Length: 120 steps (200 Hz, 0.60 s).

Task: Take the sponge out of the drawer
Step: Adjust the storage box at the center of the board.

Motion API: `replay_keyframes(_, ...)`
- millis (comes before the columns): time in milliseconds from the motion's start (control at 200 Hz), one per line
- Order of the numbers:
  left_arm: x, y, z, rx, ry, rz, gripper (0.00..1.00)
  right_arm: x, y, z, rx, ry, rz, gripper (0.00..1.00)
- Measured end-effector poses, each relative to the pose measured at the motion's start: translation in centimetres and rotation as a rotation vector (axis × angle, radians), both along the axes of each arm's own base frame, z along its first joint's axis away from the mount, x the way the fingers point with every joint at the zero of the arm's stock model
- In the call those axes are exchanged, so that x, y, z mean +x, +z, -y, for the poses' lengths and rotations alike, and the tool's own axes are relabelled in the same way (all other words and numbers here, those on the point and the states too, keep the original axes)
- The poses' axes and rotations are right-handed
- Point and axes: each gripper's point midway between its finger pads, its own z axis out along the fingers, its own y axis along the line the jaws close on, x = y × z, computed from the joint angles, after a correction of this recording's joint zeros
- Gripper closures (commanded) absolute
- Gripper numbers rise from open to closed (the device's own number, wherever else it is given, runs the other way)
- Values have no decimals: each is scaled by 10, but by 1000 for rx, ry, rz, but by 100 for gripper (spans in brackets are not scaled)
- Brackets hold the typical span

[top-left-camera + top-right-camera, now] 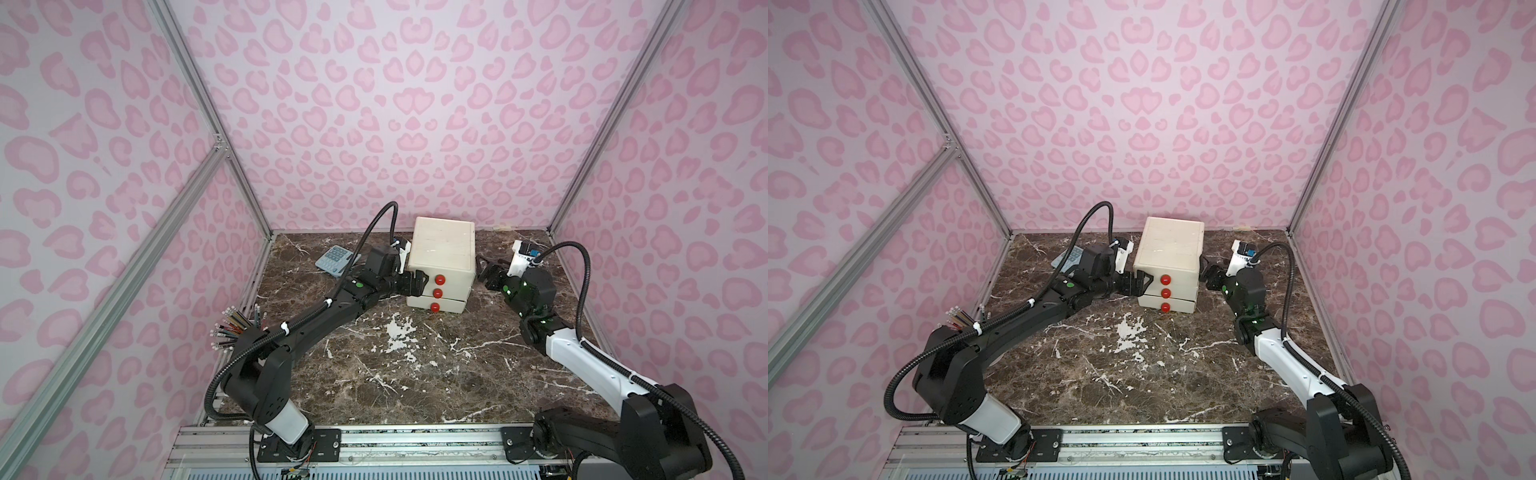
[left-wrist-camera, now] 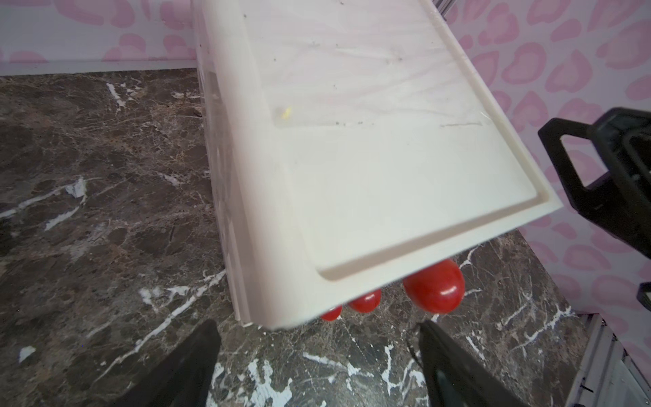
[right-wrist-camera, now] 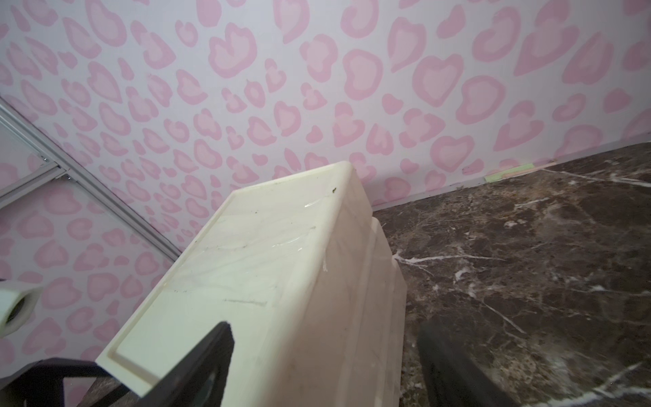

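We see one container that matters: a cream drawer unit (image 1: 442, 249) on the marble table (image 1: 395, 374), far centre. It has three stacked drawers w/ a red knob on each front: top knob (image 1: 439, 279), middle knob (image 1: 437, 293), bottom knob (image 1: 434, 307). The top & middle fronts sit flush. The bottom front looks a bit out of line w/ those above, but we can't tell if it's ajar. No drawer shows its inside in any view, so the sponge is hidden from us and we can't say which drawer has it. The unit's top carries only scuffs, per both wrist views.

The left gripper (image 1: 419, 279) is at the unit's near-left corner, level w/ the top drawer and just left of the top knob. In the left wrist view its fingers (image 2: 183, 366) stand wide apart w/ only table between them. The unit's corner is just beyond the tips, so the jaws are spread and hold nothing.

The right gripper (image 1: 484, 272) is just beside the unit's right wall. In the right wrist view its fingers (image 3: 204, 359) are apart too, w/ the unit's upper right edge between them. We see no clamp on it.

Other items: a blue-grey calculator (image 1: 334, 259) sits far left, partly behind the left arm. A fan of coloured pencils (image 1: 230, 328) is at the left edge, their holder hidden by the arm.
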Motion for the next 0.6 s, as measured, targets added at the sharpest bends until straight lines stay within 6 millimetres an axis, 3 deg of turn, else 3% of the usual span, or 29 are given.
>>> replay_keyframes(305,31,-23,-23,39,64,-26,9,0,-19,-23,4,93,-48,21)
replay_keyframes(600,68,-22,-30,24,95,-5,11,3,-10,-35,-15,106,-23,20)
